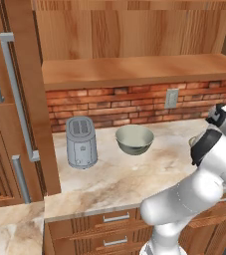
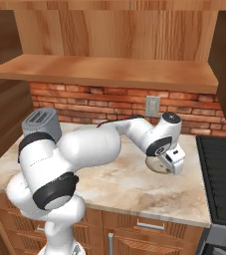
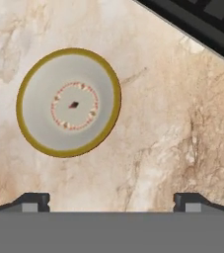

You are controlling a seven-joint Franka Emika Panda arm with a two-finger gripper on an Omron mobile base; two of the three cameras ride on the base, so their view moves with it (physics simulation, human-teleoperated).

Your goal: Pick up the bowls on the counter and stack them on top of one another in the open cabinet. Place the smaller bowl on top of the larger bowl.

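here, at the left of the table, a grey toaster stands beside the olive-grey bowl, which sits untouched below the open cabinet, whose shelf board is bare. further right, the white arm reaches over the stone toward the stove. seen from the wrist, the hand hovers with its fingers spread wide apart and nothing between them, above a second bowl, pale inside with a yellowish rim, resting on the table near the stove's edge. neither bowl appears lifted yet; both picks, both placements and the stacking remain to be done.
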